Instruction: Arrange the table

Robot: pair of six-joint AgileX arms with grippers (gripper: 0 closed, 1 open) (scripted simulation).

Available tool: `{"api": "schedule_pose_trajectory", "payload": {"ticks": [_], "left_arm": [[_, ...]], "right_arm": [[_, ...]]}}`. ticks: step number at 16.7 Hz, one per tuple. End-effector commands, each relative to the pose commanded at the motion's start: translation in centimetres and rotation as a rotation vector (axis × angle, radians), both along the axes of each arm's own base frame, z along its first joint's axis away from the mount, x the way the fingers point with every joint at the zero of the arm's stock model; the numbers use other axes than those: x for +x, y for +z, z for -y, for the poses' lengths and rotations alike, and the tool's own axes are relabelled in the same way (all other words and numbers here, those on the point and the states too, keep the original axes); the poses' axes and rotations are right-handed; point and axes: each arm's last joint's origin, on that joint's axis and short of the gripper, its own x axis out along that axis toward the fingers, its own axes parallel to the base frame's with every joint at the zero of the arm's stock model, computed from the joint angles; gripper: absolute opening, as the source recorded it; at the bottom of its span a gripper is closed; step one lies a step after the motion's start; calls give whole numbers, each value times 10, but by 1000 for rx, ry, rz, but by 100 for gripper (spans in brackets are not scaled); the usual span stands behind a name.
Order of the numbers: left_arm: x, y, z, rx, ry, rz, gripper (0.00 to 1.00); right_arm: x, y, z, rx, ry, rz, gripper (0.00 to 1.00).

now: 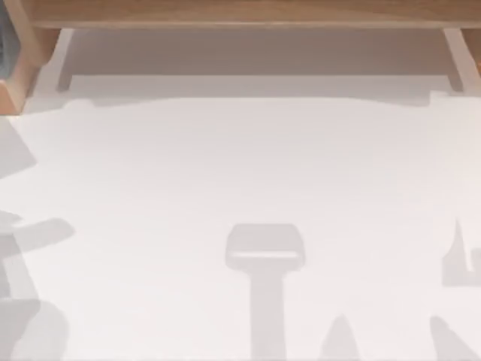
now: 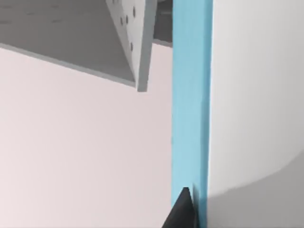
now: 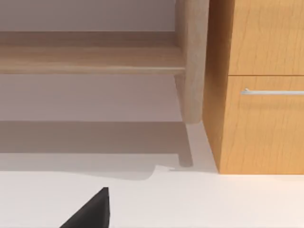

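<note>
The white surface [image 1: 248, 173] fills the top view under a wooden frame [image 1: 240, 11]. A dark fingertip of the left hand [image 2: 183, 211] and one of the right hand [image 3: 90, 211] show; I cannot tell how open either is. Best advance slowly, locating an object first.

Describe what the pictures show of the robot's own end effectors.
Little shows. In the left wrist view the left end effector appears as one black, pointed, matte fingertip. In the right wrist view the right end effector is a similar black wedge-shaped tip over the white table. No cables or markings visible.
</note>
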Motion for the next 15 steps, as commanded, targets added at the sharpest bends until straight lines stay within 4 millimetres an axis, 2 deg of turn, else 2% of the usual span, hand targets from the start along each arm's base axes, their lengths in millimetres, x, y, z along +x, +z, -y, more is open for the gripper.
{"api": "schedule_pose_trajectory", "payload": {"ticks": [4,9,15], "left_arm": [[21,-27,-1,15,-126,-12,0],[59,-44,18,23,-298,20,0],[65,-50,22,16,-325,18,0]], "right_arm": [[0,0,0,0,0,0,100],[0,0,0,0,0,0,100],[0,0,0,0,0,0,100]]}}
